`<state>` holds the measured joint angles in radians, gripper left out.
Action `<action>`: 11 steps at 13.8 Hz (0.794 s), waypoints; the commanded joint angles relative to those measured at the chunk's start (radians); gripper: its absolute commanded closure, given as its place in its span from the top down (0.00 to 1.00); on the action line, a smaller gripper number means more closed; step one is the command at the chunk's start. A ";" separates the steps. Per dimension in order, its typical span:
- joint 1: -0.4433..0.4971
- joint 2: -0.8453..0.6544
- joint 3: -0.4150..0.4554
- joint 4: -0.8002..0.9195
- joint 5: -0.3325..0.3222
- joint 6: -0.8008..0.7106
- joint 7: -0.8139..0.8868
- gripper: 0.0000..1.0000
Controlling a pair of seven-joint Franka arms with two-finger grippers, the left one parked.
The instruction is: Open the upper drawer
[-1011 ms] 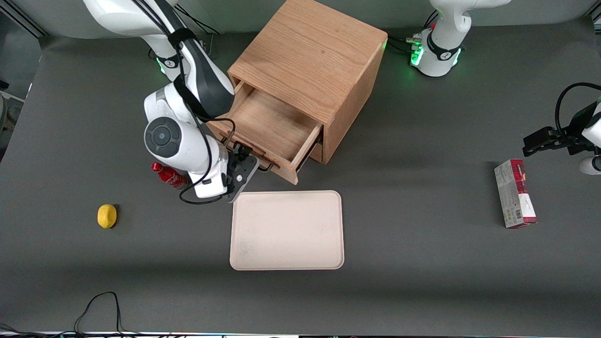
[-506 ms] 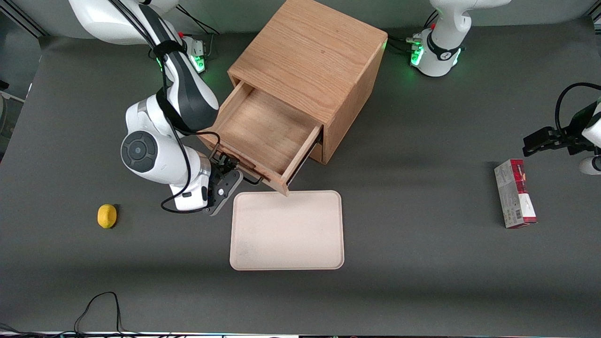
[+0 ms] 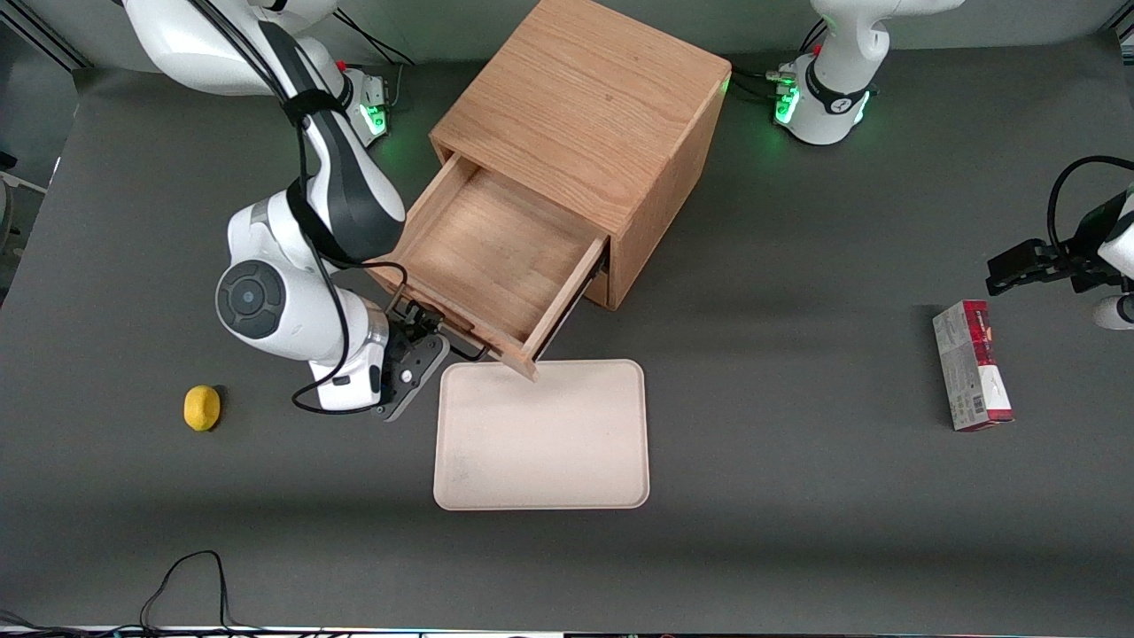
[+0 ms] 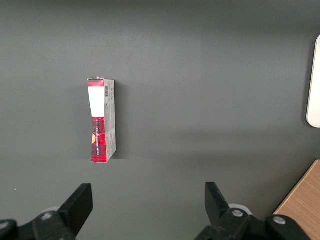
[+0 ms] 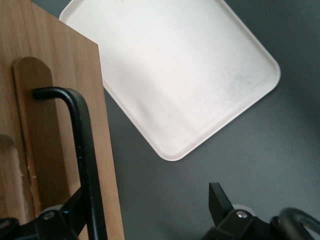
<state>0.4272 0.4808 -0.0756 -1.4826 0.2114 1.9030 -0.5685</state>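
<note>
The light oak cabinet (image 3: 585, 97) stands at the table's middle, away from the front camera. Its upper drawer (image 3: 496, 257) is pulled far out, and its inside is bare wood. The drawer's front corner reaches over the edge of the cream tray (image 3: 540, 434). The black bar handle (image 3: 462, 348) runs along the drawer front (image 5: 55, 125). My right gripper (image 3: 415, 344) is at that handle and is open. In the right wrist view the handle (image 5: 85, 150) passes between the gripper's (image 5: 147, 200) spread fingers, close beside one of them (image 5: 75, 207). The lower drawer is hidden under the upper one.
The cream tray also shows in the right wrist view (image 5: 190, 75), just in front of the drawer. A yellow lemon (image 3: 202, 408) lies toward the working arm's end. A red and white box (image 3: 972, 363), also in the left wrist view (image 4: 102, 120), lies toward the parked arm's end.
The upper drawer has slid farther out toward the front camera, over the tray's edge. My right gripper moved with its handle. The red bottle beside the arm is now hidden.
</note>
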 commanded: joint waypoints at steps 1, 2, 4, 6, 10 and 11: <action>-0.015 0.045 -0.001 0.062 -0.023 -0.018 -0.021 1.00; -0.016 0.045 -0.001 0.065 -0.023 -0.018 -0.021 1.00; -0.021 0.045 0.000 0.070 -0.023 -0.018 -0.019 1.00; -0.022 0.045 0.000 0.091 -0.020 -0.019 -0.013 1.00; -0.022 0.041 0.000 0.162 -0.012 -0.096 -0.008 1.00; -0.022 0.039 0.000 0.183 -0.010 -0.119 -0.007 1.00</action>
<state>0.4115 0.5063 -0.0779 -1.3708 0.2083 1.8421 -0.5712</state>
